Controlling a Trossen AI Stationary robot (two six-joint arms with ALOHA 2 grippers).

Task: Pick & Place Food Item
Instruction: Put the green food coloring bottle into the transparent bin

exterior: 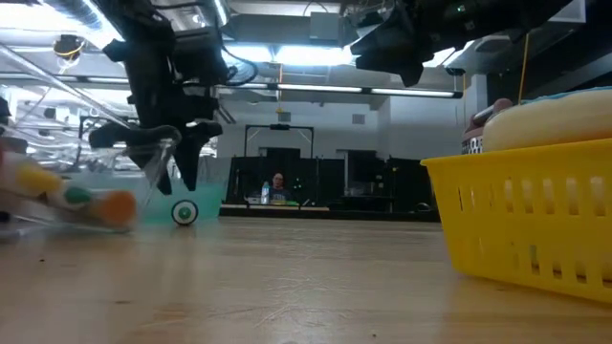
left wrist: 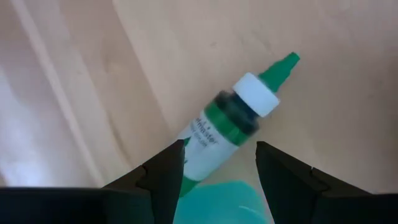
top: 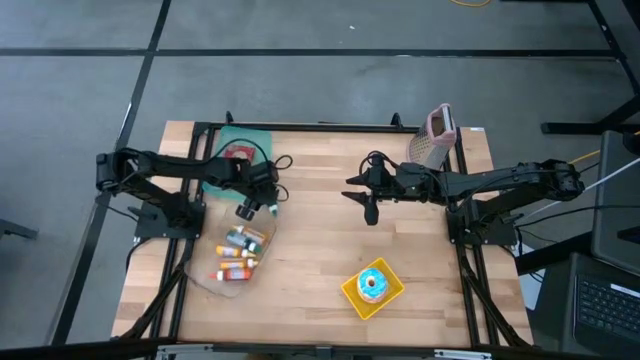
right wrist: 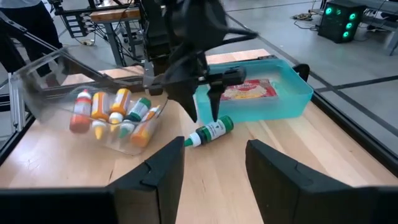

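The left hand (top: 259, 207), fingers spread, hovers left of centre over a green-capped bottle (left wrist: 233, 121) lying on the surface (top: 320, 240) (untouched). The right hand (top: 366, 199), also spread, waits mid-frame.

I see a pink-topped grater (top: 437, 137) at the desk's (top: 320, 190) upper right, laptop (top: 610, 305) lower right, person (exterior: 277, 183) mid-background.

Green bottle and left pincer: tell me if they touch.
Apart. The right wrist view shows the left pincer open, its fingertips hanging just above the green bottle, which lies on the table outside the clear bin.
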